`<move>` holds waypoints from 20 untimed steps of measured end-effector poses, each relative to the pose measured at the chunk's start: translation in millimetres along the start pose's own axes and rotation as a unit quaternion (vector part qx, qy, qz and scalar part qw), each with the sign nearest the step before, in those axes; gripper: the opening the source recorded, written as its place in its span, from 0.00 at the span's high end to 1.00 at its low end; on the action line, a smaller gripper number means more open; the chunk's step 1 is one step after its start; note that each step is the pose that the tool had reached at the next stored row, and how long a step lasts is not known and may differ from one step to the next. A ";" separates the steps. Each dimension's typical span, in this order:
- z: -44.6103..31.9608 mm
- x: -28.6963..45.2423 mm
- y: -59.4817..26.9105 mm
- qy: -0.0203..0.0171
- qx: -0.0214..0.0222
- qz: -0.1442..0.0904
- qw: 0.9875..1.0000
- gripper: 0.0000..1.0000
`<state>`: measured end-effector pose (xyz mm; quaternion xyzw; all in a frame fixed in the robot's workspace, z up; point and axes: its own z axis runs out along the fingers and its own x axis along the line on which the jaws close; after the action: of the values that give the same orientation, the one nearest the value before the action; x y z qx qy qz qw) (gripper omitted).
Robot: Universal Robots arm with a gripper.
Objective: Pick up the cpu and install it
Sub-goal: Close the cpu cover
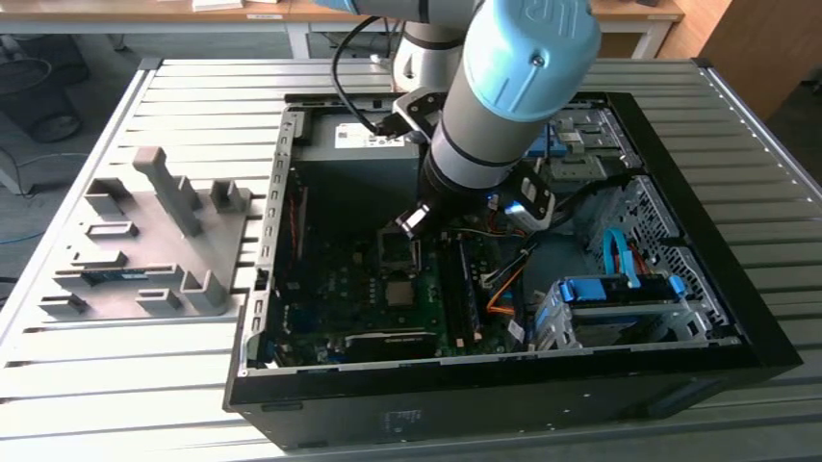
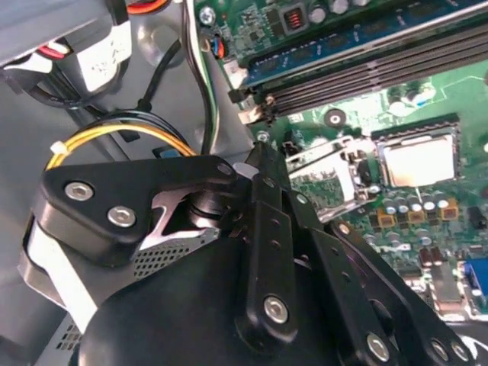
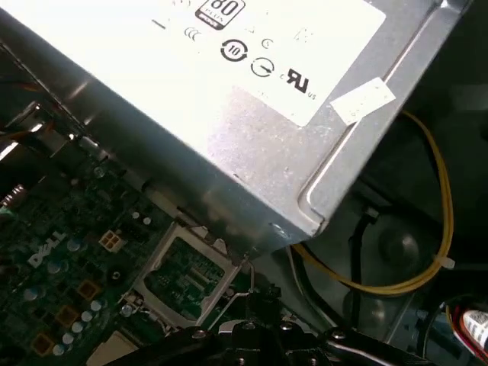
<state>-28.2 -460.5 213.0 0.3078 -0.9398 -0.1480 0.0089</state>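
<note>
The cpu (image 2: 418, 160) is a silver square lying flat in a black frame on the green motherboard (image 1: 321, 298); the exterior view shows the cpu (image 1: 400, 292) as a pale square. Beside it is the socket's open metal plate. In the first wrist view the plate (image 3: 187, 274) shows as a metal frame with the green motherboard seen through it. My gripper (image 1: 414, 223) hangs low inside the case just over the plate. Its black fingers meet at a point (image 2: 261, 149) at the plate's edge, a short way from the cpu. A thin wire lever (image 3: 242, 278) stands right at the gripper (image 3: 252, 299).
The grey power supply (image 3: 229, 91) sits close beside the gripper. Yellow cables (image 2: 114, 137) run behind the fingers, and memory slots (image 2: 366, 69) lie along the socket. A blue drive cage (image 1: 617, 294) stands at the exterior view's right. A grey parts fixture (image 1: 154, 241) rests outside the case.
</note>
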 end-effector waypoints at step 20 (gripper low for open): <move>17.6 -13.8 8.8 0.005 -0.008 -0.032 0.999 0.90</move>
<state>-24.0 -440.9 199.7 0.3388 -0.9281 -0.1540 0.0115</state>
